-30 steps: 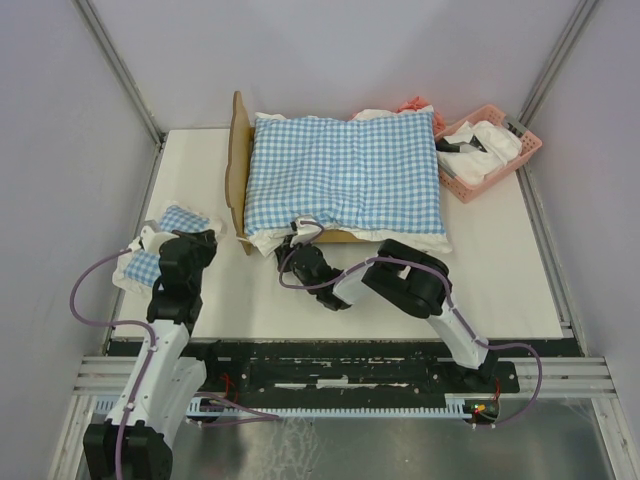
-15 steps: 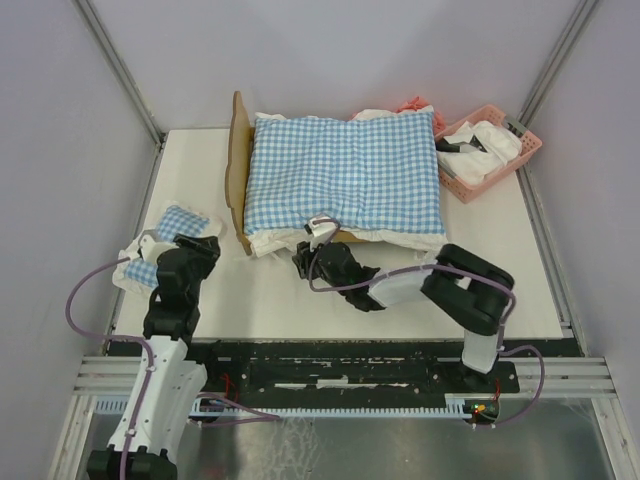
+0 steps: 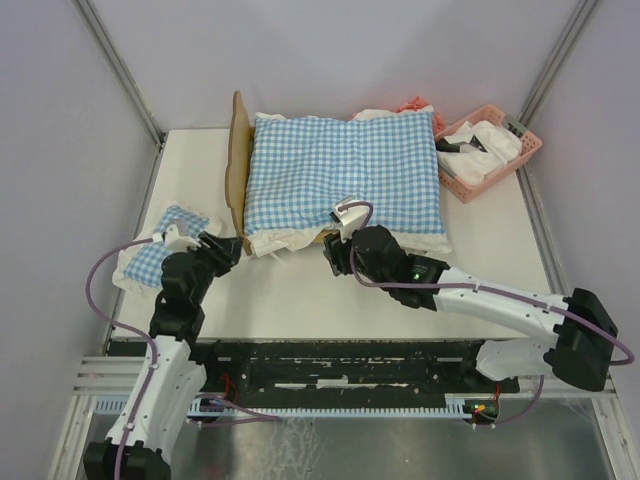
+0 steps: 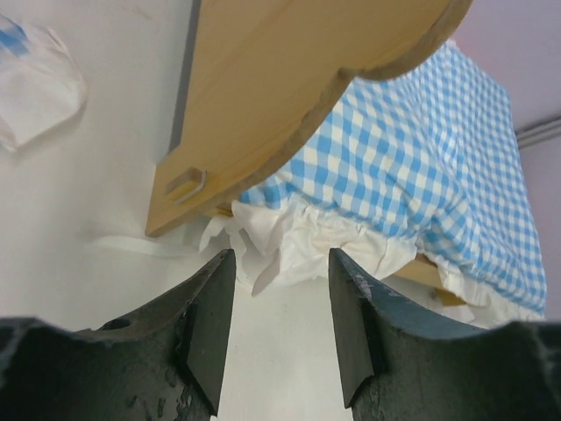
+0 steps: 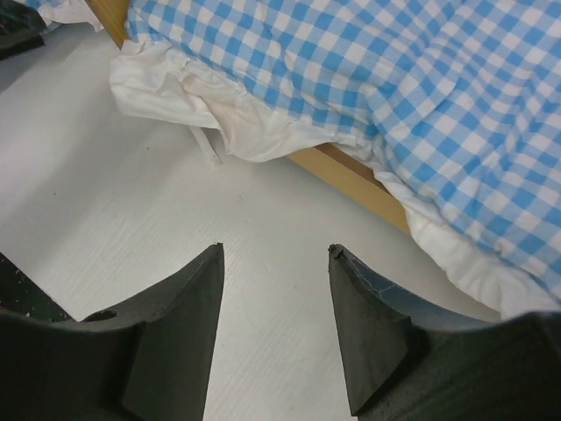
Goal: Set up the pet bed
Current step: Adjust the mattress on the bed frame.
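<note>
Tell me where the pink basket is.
Top view: the basket sits at the far right corner of the table, just right of the checked cushion.

**Q:** What fills the top of the frame?

**A:** A blue-and-white checked cushion (image 5: 394, 79). Its white frill (image 5: 202, 101) spills over the light-wood side rail of the pet bed (image 5: 351, 180) and down to the white table (image 5: 114, 210).

**Q:** And in the foreground?

**A:** The right end effector (image 5: 276, 254), its two dark fingers (image 5: 180, 324) spread apart above bare table with nothing between them. A thin white strip (image 5: 206, 147) lies on the table just under the frill.
</note>
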You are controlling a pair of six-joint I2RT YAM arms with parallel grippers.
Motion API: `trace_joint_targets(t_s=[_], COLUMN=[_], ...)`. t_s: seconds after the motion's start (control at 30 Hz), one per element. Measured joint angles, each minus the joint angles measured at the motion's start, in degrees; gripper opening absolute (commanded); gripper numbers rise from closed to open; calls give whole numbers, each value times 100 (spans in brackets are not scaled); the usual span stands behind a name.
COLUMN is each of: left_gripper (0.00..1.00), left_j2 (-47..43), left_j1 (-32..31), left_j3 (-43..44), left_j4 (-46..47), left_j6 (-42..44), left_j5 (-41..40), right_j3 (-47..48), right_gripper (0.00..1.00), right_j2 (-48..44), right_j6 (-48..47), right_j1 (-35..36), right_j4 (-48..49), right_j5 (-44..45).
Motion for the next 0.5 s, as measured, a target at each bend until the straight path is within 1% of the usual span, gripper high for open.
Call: trace_joint_targets(t_s=[0.13, 0.3, 0.33, 0.4, 0.47, 0.5], left_gripper=[55, 57, 54, 40, 25, 19], left_j2=[468, 1414, 1631, 2046, 2365, 2487], left_j1=[-428, -1075, -1163, -1248, -1272, -1274], left_j3=[-251, -302, -302, -299, -286, -264], left_j4=[380, 988, 1113, 1360, 1473, 1473], left_j6=[-4, -13, -15, -37, -92, -120], left_j5=[42, -188, -269, -402, -522, -610], right_j3=[-9, -136, -170, -262, -310, -315], right_gripper=[61, 64, 65, 65, 65, 64], right_j2=[-389, -549, -553, -557, -535, -505], right_j6=[-66, -87, -85, -94, -173, -256], right_j1=[0, 0, 0, 0, 0, 2], right_j4=[-350, -472, -490, -527, -601, -605], right_j5=[74, 177, 201, 297, 501, 619])
